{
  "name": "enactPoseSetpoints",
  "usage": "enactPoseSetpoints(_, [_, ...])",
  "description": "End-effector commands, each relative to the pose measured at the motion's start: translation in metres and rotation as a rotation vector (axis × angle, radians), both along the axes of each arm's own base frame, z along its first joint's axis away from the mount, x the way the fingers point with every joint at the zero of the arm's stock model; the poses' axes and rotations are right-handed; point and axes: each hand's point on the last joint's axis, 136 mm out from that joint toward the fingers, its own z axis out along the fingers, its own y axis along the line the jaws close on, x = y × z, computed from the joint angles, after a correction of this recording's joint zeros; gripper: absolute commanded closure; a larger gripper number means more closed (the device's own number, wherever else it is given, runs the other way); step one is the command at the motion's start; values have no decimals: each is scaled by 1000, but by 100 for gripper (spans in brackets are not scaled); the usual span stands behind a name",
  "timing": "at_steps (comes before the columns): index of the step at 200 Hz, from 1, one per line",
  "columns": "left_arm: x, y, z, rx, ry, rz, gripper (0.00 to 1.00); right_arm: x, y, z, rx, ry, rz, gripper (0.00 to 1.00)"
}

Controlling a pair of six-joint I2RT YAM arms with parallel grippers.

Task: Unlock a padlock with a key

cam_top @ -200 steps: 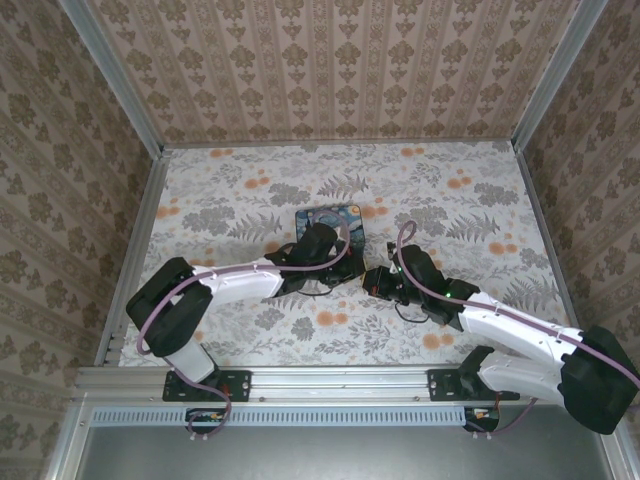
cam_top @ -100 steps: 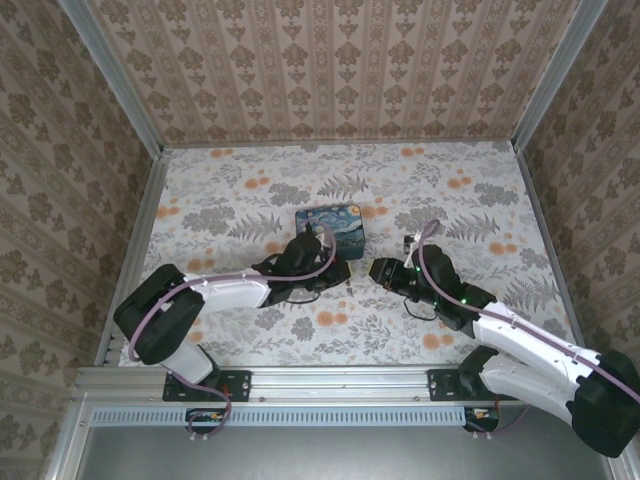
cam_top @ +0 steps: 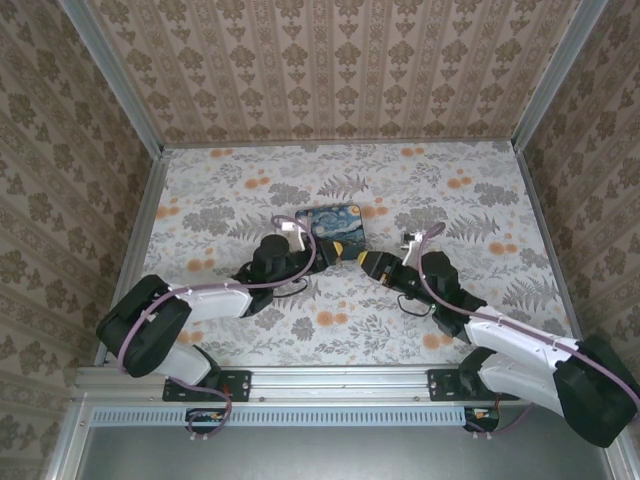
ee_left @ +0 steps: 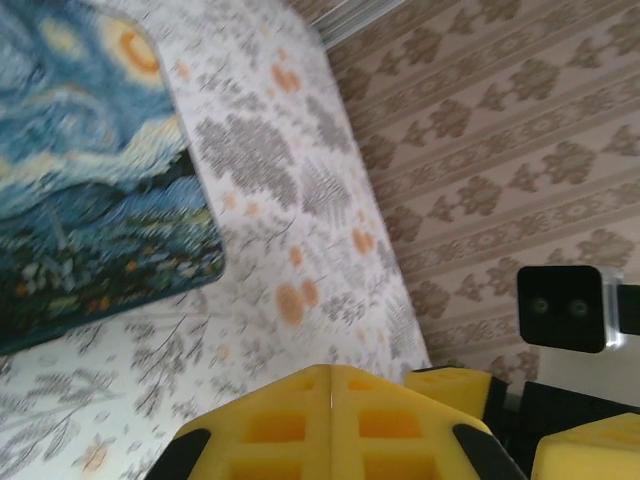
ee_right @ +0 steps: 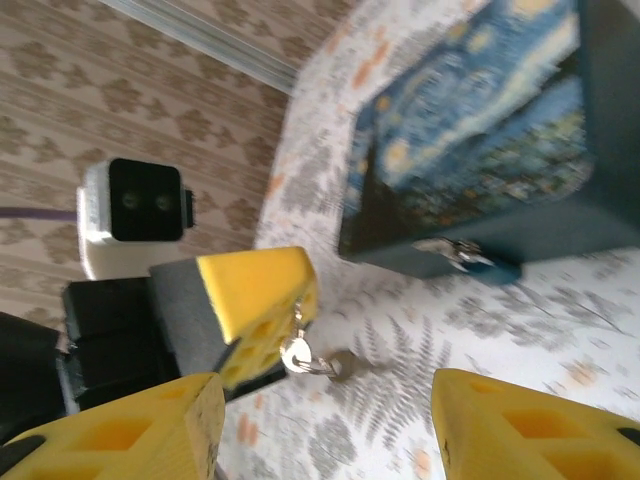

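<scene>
My right fingers (ee_right: pixel 120 435) have just spread open, letting go; the key (ee_right: pixel 338 366) now dangles from my closed left fingers (ee_right: pixel 255 300), near the padlock (ee_right: pixel 457 252) on the box (ee_right: pixel 470 150), probably ready for insertion.

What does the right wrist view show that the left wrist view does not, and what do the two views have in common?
Right wrist view: the key, hanging at the fingertip of the left gripper, and the small padlock on the front of the painted box. Its own right gripper stands open.
Left wrist view: the left gripper's yellow pads pressed together, and the right wrist camera.
Shared: the painted box, the flowered table and the patterned wall.
</scene>
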Motion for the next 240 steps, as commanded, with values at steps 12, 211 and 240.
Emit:
enactPoseSetpoints(12, [0, 5, 62, -187, -163, 11, 100, 6, 17, 56, 157, -157, 49, 41])
enactPoseSetpoints(211, [5, 13, 79, -243, -161, 82, 100, 15, 59, 63, 237, -178, 99, 67])
enactPoseSetpoints(240, [6, 12, 76, -239, -152, 85, 100, 16, 60, 63, 238, -177, 104, 73])
